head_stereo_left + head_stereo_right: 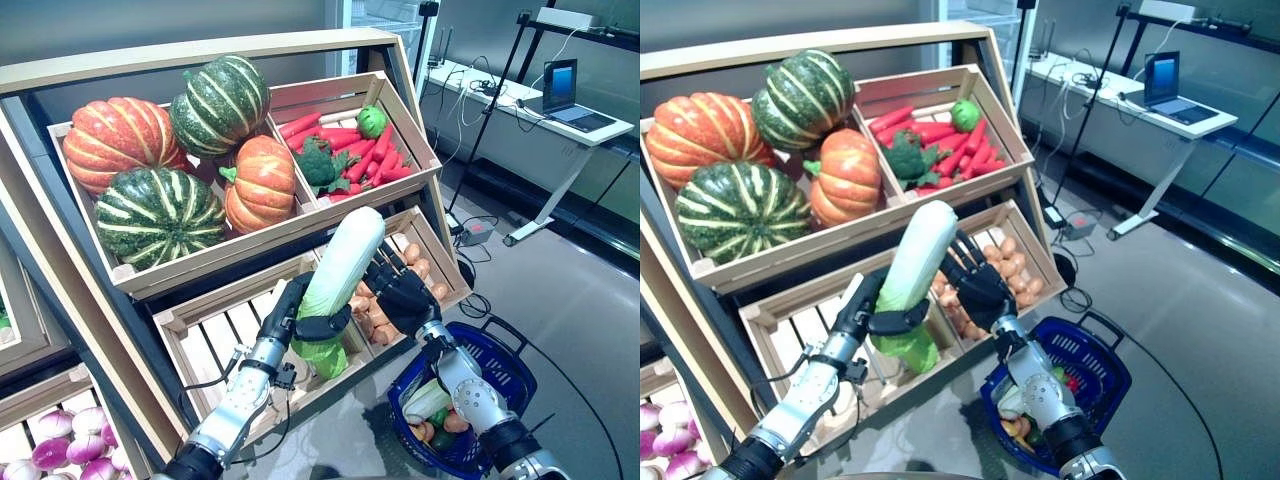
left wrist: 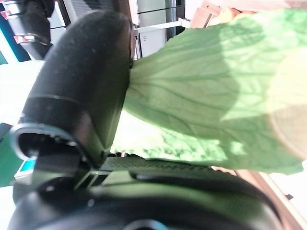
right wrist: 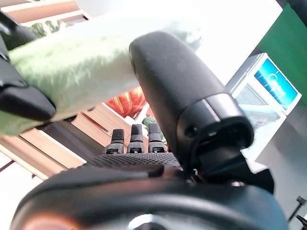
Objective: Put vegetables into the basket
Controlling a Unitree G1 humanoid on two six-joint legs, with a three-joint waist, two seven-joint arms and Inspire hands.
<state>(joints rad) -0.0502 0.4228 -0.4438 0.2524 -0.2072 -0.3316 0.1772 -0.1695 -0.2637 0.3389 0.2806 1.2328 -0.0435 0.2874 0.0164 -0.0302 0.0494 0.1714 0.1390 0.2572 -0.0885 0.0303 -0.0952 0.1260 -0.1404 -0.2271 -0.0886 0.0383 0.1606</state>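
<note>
My left hand (image 1: 287,306) is shut on a long pale green cabbage (image 1: 346,258), held tilted with its leafy end down in front of the stand's lower crate. The cabbage also shows in the left wrist view (image 2: 206,96), past the thumb, and in the right wrist view (image 3: 81,67). My right hand (image 1: 405,295) is open, fingers straight and spread, right beside the cabbage's right side. The blue basket (image 1: 503,347) stands on the floor below my right arm, with a pale green vegetable (image 1: 428,398) and small orange and red ones in it.
The wooden vegetable stand (image 1: 200,262) with slanted crates rises directly behind both hands. A white desk (image 1: 560,125) with a laptop stands at the back right. Grey floor (image 1: 580,300) lies open to the right of the basket.
</note>
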